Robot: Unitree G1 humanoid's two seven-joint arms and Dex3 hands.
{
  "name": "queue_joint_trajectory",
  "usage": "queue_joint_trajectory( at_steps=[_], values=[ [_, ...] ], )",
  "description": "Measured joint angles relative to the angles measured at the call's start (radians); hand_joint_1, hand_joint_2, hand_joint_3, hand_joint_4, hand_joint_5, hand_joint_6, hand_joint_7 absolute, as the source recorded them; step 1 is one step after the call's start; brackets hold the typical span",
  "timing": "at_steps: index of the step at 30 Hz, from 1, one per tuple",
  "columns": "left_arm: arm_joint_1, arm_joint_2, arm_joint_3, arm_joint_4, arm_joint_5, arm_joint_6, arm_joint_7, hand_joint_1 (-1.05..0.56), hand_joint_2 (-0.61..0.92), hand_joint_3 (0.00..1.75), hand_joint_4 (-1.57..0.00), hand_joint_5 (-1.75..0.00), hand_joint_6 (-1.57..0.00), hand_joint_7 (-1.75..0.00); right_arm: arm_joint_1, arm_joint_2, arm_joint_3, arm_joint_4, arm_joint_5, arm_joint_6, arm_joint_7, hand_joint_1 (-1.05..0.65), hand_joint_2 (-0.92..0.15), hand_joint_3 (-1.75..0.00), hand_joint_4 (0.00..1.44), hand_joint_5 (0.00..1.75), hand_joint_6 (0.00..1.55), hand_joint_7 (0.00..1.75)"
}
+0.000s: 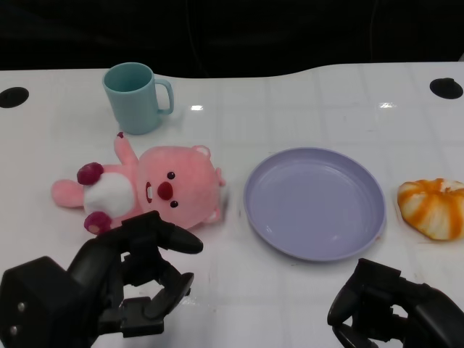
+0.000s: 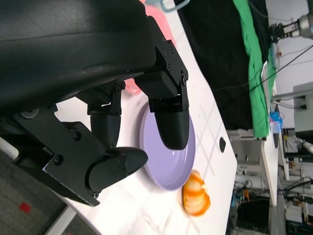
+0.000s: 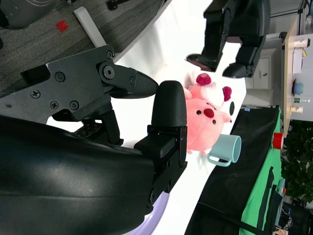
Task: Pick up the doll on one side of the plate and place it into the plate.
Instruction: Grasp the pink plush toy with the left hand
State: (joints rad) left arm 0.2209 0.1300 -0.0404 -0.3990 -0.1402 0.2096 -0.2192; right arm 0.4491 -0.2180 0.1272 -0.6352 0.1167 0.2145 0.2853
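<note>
Head view: left hand (image 1: 138, 279) lower left, fingers spread, empty; right hand (image 1: 395, 308) lower right, grip unclear. Doll (image 1: 145, 190) center-left, just beside plate (image 1: 314, 201). Cup (image 1: 134, 98) upper left could tip on overreach.

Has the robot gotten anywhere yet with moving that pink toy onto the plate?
Nothing is done yet: the purple plate holds nothing, and the pink doll lies on the table beside it. The left robot hand hovers open near the doll. Grasping, lifting and placing remain.
</note>
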Motion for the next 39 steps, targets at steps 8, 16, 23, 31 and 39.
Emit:
queue_joint_trajectory(
  at_steps=[8,16,23,31,39],
  values=[
    [-0.051,0.069,-0.013,-0.011,0.158,-0.054,0.001,-0.45,0.92,0.10,-0.30,-0.79,-0.48,-0.20,-0.001,0.000,0.000,0.000,-0.001,0.001,-0.001,-0.22,-0.85,-0.68,0.67,1.75,0.47,1.65],
    [-0.165,0.200,0.001,-0.015,0.341,-0.048,0.001,-0.55,0.92,0.07,-0.08,-0.69,-0.32,-0.07,-0.006,0.002,-0.001,0.000,0.002,0.007,-0.001,-0.22,-0.85,-0.68,0.67,1.75,0.45,1.67],
    [-0.255,0.324,-0.024,-0.010,0.538,-0.006,-0.028,-0.62,0.92,0.04,0.00,-0.57,-0.25,-0.01,-0.003,0.003,-0.001,-0.001,0.005,0.011,-0.001,-0.23,-0.86,-0.67,0.67,1.75,0.44,1.68],
    [-0.361,0.397,-0.106,0.047,0.727,0.043,-0.102,-0.64,0.92,0.02,0.00,-0.31,-0.19,-0.01,0.008,0.003,-0.002,-0.011,0.005,0.013,-0.001,-0.21,-0.86,-0.67,0.65,1.75,0.43,1.68],
    [-0.485,0.408,-0.211,0.197,0.871,0.043,-0.128,-0.69,0.92,0.01,0.00,-0.26,-0.19,0.00,0.016,0.006,0.007,-0.026,0.004,0.032,-0.010,-0.22,-0.86,-0.67,0.65,1.75,0.43,1.69]
  ],
)
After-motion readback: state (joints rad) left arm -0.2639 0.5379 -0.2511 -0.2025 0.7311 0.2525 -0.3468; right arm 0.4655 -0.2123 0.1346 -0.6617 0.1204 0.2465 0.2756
